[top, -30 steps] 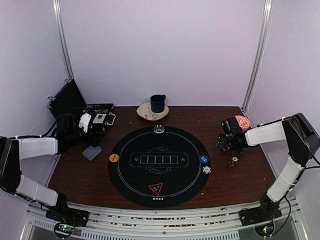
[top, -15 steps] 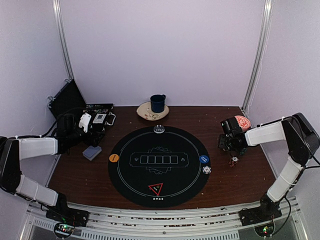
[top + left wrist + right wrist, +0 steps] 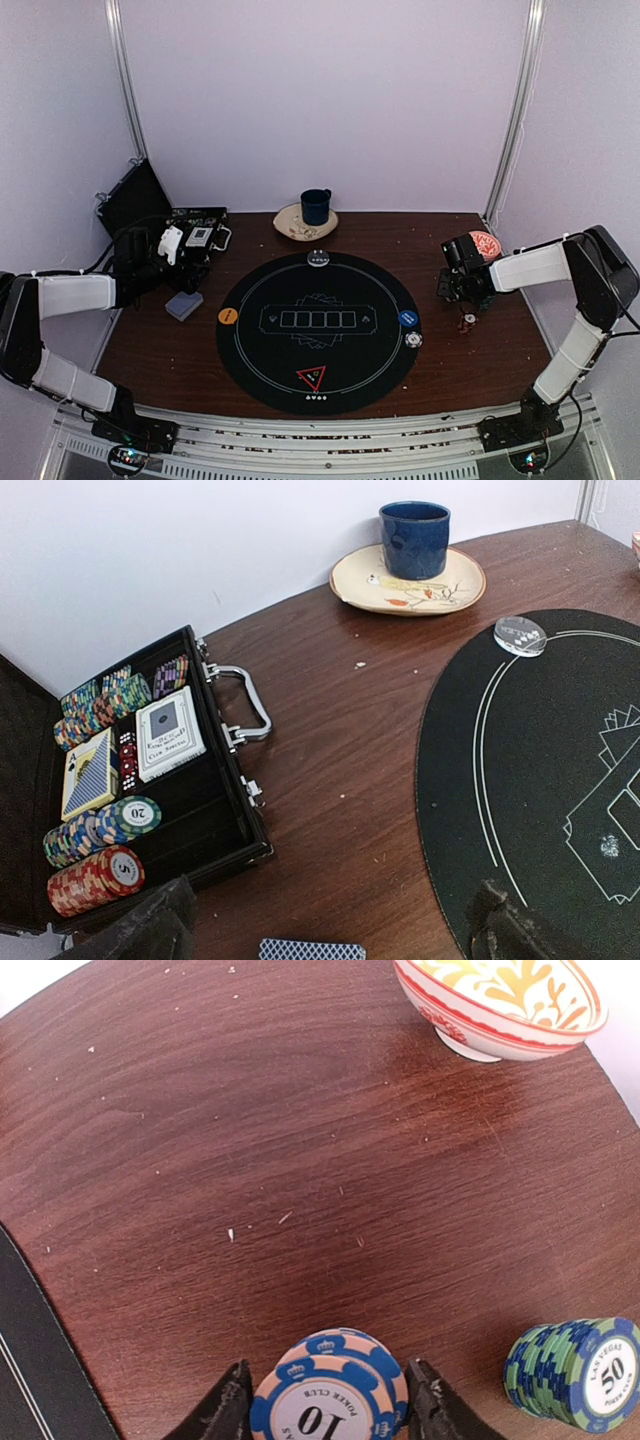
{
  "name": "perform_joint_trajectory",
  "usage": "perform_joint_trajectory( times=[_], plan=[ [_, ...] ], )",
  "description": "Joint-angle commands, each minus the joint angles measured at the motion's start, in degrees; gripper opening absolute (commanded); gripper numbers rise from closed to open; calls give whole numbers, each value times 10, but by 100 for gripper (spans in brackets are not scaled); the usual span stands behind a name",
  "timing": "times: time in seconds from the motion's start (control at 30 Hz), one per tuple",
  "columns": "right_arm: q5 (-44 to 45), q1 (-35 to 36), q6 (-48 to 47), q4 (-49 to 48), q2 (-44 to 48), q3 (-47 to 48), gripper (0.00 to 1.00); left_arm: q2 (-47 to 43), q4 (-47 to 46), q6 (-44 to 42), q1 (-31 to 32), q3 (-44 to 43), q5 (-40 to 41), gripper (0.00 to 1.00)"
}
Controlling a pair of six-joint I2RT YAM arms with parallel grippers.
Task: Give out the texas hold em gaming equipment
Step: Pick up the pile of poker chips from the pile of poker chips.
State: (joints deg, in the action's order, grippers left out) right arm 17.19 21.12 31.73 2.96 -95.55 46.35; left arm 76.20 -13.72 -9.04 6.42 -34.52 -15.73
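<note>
**Chips on the right about to be lifted, left arm waiting**

Table (image 3: 480, 350) first: dark wood, with the round black mat (image 3: 250, 350) taking up its middle. On the mat's rim sit the orange button (image 3: 228, 316), the blue button (image 3: 408, 318), the white button (image 3: 318, 258) and the red-edged triangle marker (image 3: 311, 377), so those pieces look placed.

At the far left the chip case (image 3: 230, 830) lies open, rows of chips and two packs of cards inside. A loose deck of cards (image 3: 184, 305) rests on the wood near it.

The left gripper (image 3: 330, 925) hangs above that deck with its jaws as wide as they go and nothing in them.

The right gripper (image 3: 330, 1415) is down at the table, right of the mat, straddling a short stack of blue 10 chips (image 3: 330, 1385). Its jaws are about half apart, with each fingertip right at the stack's edge. I cannot tell whether they have actually pinched it.

A green 50 stack (image 3: 575, 1370) stands just beside, and the red-patterned bowl (image 3: 500, 1000) is well behind.

I'd say the step in hand is picking up chips for a player's place. Next comes a firm, level squeeze so no chip slides off, a straight lift clear of the 50s, then a carry to a seat at the mat.
</note>
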Motion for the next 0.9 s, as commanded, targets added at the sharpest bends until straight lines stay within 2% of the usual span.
perform_joint_trajectory(
  times=[0.0, 0.17, 0.27, 0.5, 0.67, 0.87],
  plan=[
    [13, -2, 7, -6, -8, -1, 47, 3, -25, 6, -4, -18, -11, 98],
    [18, -3, 8, -4, -5, -2, 47, 4, -25, 5, -5, -18, -11, 98],
    [21, -2, 8, -3, -4, -2, 39, 4, -25, 5, -5, -18, -11, 98],
    [29, -2, 9, 2, -1, -1, 35, 6, -25, 6, -4, -18, -11, 98],
    [36, -1, 10, 2, 11, -4, 26, 7, -25, 6, -5, -19, -11, 98],
    [31, 0, 3, -4, 24, -6, 23, 8, -24, 5, -4, -19, -11, 98]
  ],
)
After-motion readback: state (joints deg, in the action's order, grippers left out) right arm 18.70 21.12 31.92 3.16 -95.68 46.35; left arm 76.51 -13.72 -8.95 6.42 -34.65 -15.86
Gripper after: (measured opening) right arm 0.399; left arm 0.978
